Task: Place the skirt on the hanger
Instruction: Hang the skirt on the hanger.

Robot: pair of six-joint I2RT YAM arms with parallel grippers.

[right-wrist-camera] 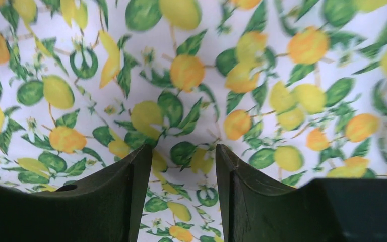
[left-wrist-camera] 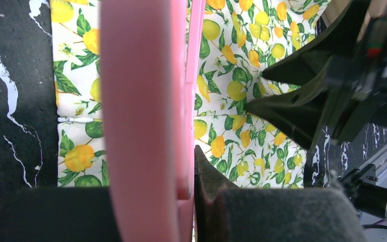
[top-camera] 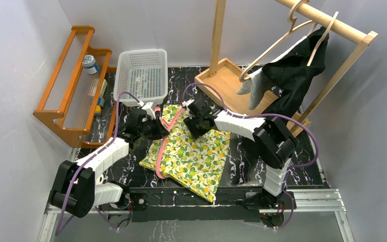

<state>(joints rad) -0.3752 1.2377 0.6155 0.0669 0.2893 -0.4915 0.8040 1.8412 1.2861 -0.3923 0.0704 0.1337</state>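
The lemon-print skirt [top-camera: 196, 156] lies flat on the black marbled table. A pink hanger [top-camera: 160, 151] lies along its left side. My left gripper [top-camera: 157, 128] is shut on the pink hanger [left-wrist-camera: 141, 101] near its middle, over the skirt [left-wrist-camera: 242, 91]. My right gripper [top-camera: 194, 126] is open over the skirt, fingertips down against the fabric [right-wrist-camera: 206, 65], with a strip of cloth showing between the jaws [right-wrist-camera: 183, 156]. The right gripper also shows in the left wrist view [left-wrist-camera: 307, 101].
A white basket [top-camera: 141, 75] stands behind the skirt. A wooden rack [top-camera: 75, 80] is at the left. At the back right, a wooden rail [top-camera: 332, 22] over a wooden tray base [top-camera: 227, 80] carries wooden hangers and a black garment [top-camera: 295, 75].
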